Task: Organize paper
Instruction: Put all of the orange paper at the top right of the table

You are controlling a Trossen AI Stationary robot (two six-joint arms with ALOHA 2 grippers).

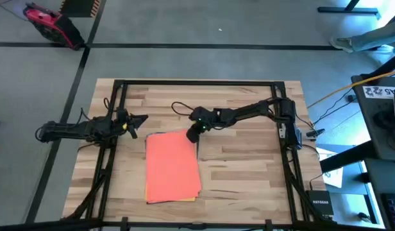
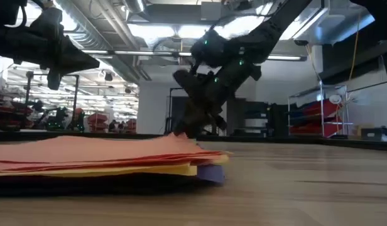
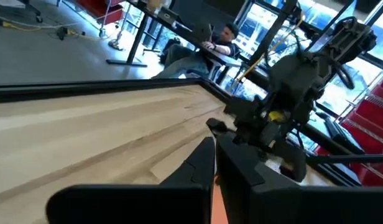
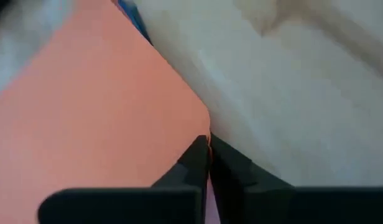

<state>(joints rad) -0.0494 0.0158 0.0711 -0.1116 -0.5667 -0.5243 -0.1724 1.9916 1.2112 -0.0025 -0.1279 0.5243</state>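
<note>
right hand [image 4: 208,155] pinching paper [image 1: 172,165] stack's corner, left hand [image 1: 141,119] raised

A light wooden butcher-block table [image 1: 242,173] is carrying the work, with a dark frame running round its edges. A single stack of paper [image 1: 172,167] is lying flat on it, left of centre (orange-red sheet on top, yellow and blue edges peeking out beneath). The remaining boards are showing bare wood.
</note>
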